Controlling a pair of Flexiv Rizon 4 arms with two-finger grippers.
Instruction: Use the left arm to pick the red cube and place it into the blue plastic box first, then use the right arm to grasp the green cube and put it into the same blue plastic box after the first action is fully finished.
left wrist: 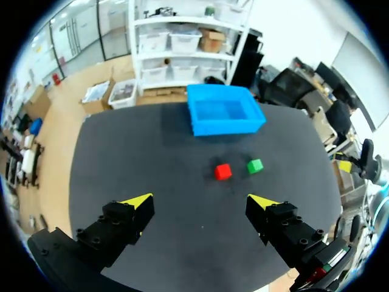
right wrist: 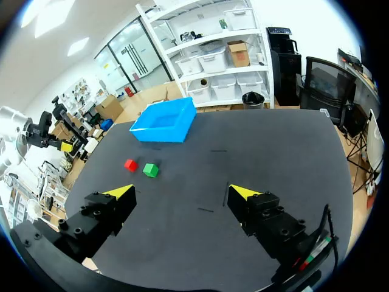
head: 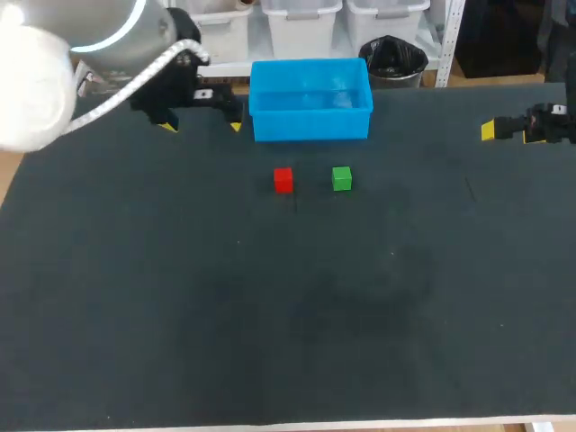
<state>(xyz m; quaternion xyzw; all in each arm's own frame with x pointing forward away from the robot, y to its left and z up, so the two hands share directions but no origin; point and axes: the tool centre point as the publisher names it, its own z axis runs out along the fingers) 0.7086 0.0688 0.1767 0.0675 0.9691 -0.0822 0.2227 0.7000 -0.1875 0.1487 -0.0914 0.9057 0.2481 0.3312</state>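
A red cube [head: 283, 180] and a green cube [head: 341, 178] sit side by side on the dark table, just in front of the blue plastic box [head: 310, 99]. My left gripper [head: 202, 126] hangs open to the left of the box, nothing between its fingers. From the left wrist, the red cube [left wrist: 222, 171] and green cube [left wrist: 254, 165] lie ahead of the open gripper [left wrist: 200, 202], the box [left wrist: 225, 117] beyond them. My right gripper [head: 493, 131] is at the far right, open [right wrist: 182, 193], with the red cube [right wrist: 130, 164], green cube [right wrist: 150, 170] and box [right wrist: 164, 120] well to its left.
The dark table mat [head: 288, 315] stretches wide in front of the cubes. The blue box stands at the table's back edge and looks empty.
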